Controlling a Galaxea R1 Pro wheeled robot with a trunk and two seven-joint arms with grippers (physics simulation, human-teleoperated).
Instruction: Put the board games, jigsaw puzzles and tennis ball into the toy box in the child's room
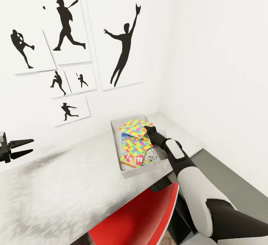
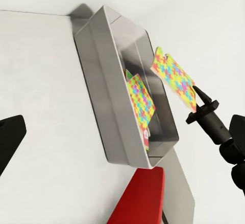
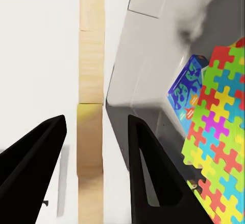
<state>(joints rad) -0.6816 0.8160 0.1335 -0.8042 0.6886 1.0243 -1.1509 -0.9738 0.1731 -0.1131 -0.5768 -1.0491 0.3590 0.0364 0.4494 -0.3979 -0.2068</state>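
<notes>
A red chair [image 1: 145, 219] stood nearest, tucked against the white bench [image 1: 67, 185]. The right arm reached over the chair to the toy box [image 1: 128, 172], a light grey bin that sat on the bench near the wall corner. The right claw [image 1: 152, 128] hovered above the box's far end beside a jigsaw puzzle [image 1: 134, 127], which hung tilted over the bin; the right wrist view showed its fingers [image 3: 148, 168] spread apart with the puzzle's pale wooden edge between them, and whether a finger touched the sheet I could not tell. In the box lay a second puzzle [image 1: 137, 144] over a yellow-green-orange board game [image 1: 133, 159], a white-green game [image 1: 150, 156] and a blue game [image 3: 185, 88]. The left claw [image 1: 23, 147] hung released and empty at the far left, well apart from the box. Beyond, baseball silhouette posters [image 1: 69, 28] covered the white wall.
</notes>
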